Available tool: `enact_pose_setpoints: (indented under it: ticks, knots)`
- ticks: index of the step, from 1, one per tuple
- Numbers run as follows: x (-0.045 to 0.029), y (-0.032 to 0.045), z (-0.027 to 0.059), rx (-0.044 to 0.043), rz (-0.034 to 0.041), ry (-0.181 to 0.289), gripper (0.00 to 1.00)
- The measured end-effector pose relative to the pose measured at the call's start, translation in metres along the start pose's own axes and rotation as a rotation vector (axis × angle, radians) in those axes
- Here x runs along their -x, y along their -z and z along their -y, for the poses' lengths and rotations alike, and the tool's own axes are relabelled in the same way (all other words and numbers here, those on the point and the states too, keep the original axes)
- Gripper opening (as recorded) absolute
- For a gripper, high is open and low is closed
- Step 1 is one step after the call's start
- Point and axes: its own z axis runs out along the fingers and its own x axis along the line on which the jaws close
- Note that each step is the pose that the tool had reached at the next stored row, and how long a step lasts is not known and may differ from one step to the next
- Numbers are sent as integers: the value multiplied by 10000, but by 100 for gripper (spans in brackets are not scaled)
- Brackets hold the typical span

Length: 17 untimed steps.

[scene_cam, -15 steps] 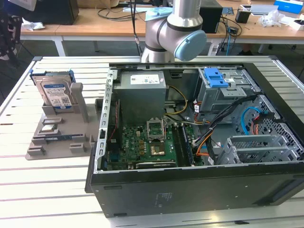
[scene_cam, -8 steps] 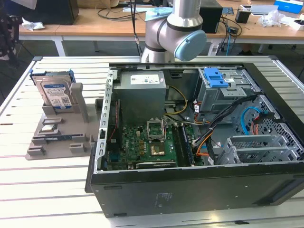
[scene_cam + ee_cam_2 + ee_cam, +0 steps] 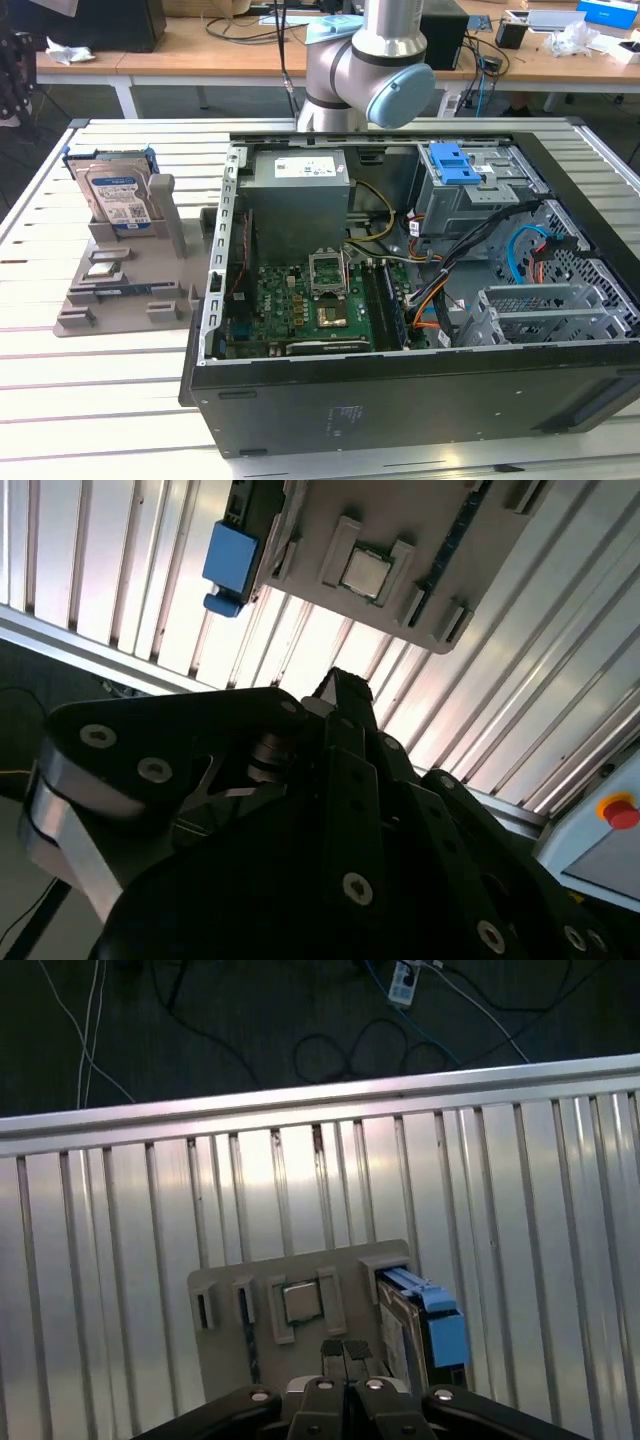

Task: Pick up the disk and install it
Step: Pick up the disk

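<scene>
Black computer case [image 3: 400, 400] sits closest in the exterior view, lying open on the slatted bench [image 3: 100, 400]; green motherboard [image 3: 320, 310] and grey power-supply box [image 3: 300, 195] show inside. Over at the exterior view's left stands the disk [image 3: 117, 195], upright in a grey holder [image 3: 120, 290], well apart from the case, blue frame around its edges; the arm [image 3: 370, 60] rises behind the case at the bench's far side.

On to the second wrist view; the claw [image 3: 340, 688] looms dark in the foreground, seen edge-on, hanging over the bench near the holder and touching nothing. A blue corner of the disk pokes out from the holder; a small square chip [image 3: 362, 572] lies in a pocket further along; a red button [image 3: 620, 812] sits off at the edge.

First wrist view now; the claw's tips are pressed together, clenched on nothing. The disk sits in its slot at the holder's end, just beside the tips yet apart from them; the chip rests in its own pocket nearby.
</scene>
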Motion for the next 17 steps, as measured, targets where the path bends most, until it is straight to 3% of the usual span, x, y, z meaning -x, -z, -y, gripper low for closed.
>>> enact_pose_setpoints:
  ticks: [12, 17]
  knots:
    - [0, 0, 0, 30, -57, 1269, 10]
    - [0, 0, 0, 32, -61, 1335, 10]
